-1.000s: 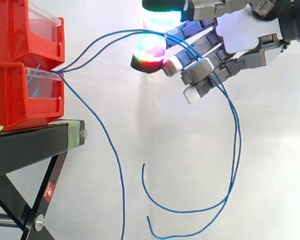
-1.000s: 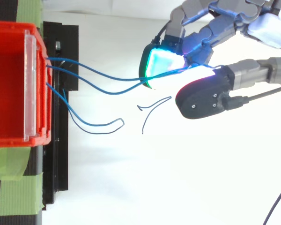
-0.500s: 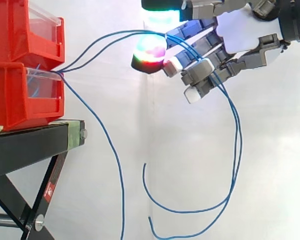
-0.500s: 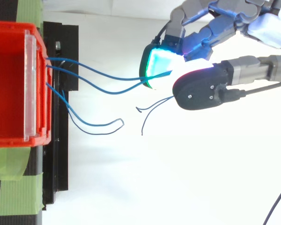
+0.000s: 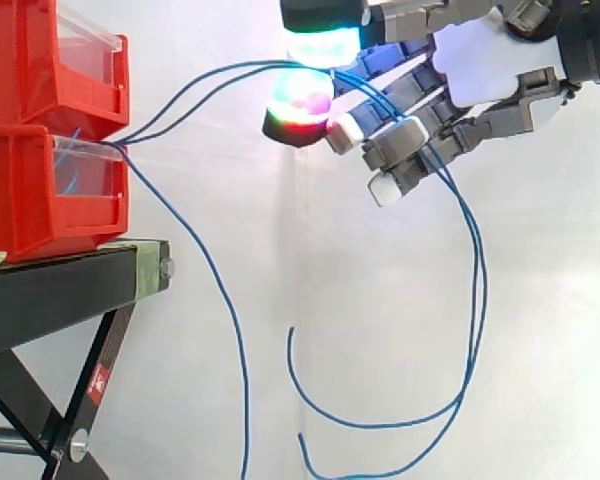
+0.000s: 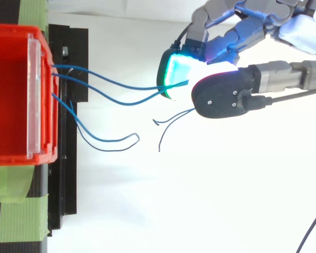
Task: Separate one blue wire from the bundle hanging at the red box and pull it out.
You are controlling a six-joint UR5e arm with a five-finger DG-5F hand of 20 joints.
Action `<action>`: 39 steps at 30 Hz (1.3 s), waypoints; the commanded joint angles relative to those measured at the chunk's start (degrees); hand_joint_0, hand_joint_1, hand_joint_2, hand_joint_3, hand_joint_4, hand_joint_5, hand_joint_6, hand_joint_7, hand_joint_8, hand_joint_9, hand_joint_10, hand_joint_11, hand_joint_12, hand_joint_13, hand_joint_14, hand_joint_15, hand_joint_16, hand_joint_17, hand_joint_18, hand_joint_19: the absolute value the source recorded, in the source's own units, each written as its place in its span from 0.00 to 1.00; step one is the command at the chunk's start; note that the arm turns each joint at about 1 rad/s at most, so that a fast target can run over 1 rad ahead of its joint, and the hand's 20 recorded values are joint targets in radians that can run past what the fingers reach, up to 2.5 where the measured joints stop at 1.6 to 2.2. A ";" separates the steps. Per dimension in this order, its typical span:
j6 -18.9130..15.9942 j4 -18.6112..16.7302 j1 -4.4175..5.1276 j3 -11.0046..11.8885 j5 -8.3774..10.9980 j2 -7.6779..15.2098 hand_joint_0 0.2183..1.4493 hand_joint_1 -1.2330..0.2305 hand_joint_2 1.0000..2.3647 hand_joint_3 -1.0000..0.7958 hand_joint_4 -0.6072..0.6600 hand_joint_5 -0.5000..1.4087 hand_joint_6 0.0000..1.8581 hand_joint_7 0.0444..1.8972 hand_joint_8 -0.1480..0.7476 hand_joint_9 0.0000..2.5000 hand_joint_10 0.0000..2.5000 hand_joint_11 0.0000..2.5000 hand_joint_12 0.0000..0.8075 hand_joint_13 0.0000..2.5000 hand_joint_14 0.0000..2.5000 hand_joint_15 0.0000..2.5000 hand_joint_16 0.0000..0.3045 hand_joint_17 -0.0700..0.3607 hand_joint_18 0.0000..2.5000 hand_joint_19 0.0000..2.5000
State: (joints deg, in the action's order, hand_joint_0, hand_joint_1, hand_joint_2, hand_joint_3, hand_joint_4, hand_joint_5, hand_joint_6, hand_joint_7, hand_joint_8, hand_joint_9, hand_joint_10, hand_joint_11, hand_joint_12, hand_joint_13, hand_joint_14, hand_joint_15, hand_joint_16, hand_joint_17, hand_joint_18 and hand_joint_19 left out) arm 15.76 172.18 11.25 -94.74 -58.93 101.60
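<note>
Plainly, before the white curtain (image 5: 540,300), the grey-and-white hand (image 5: 480,70) pinched 2 thin blue wires (image 5: 478,290) between glowing pads. They stretched from the stacked red plastic bins (image 5: 40,190) on the black metal stand (image 5: 50,290); 1 loose blue wire (image 5: 237,350) hung down.

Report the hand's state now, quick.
The hand is shut: its fingers pinch two blue wires that lead to the red box.

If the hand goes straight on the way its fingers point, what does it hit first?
Probably the clear front of the red bins, where the blue wires pinched in the hand come out; the gap between looks free. Its slight downward tilt makes the exact spot uncertain.
</note>
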 commanded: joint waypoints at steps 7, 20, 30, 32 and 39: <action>0.06 -0.09 0.00 0.00 0.04 0.00 0.34 0.33 0.01 0.48 0.46 0.16 0.51 0.48 0.53 0.34 0.00 0.53 0.51 0.31 0.23 0.57 0.16 0.41 0.30 0.30; 0.06 0.00 0.00 0.00 -0.04 0.00 0.37 0.23 0.01 0.46 0.53 0.15 0.51 0.47 0.52 0.31 0.00 0.54 0.51 0.31 0.16 0.61 0.16 0.42 0.29 0.28; 0.06 0.00 0.00 0.00 0.04 0.00 0.37 0.21 0.01 0.43 0.53 0.14 0.51 0.47 0.52 0.29 0.00 0.55 0.51 0.30 0.15 0.62 0.16 0.42 0.29 0.28; 0.06 0.00 0.00 0.00 0.04 0.00 0.37 0.21 0.01 0.42 0.53 0.14 0.51 0.47 0.52 0.29 0.00 0.56 0.51 0.29 0.15 0.62 0.16 0.42 0.28 0.27; 0.06 0.00 0.09 0.00 0.04 0.00 0.36 0.20 0.01 0.41 0.54 0.14 0.51 0.47 0.52 0.28 0.00 0.55 0.51 0.29 0.14 0.62 0.17 0.43 0.28 0.27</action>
State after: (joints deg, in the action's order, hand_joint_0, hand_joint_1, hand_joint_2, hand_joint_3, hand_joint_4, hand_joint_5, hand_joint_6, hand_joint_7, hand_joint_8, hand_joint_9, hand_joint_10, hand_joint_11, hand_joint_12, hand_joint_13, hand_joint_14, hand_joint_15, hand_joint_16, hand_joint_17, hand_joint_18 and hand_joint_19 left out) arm 15.82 172.18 11.29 -94.75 -58.89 101.61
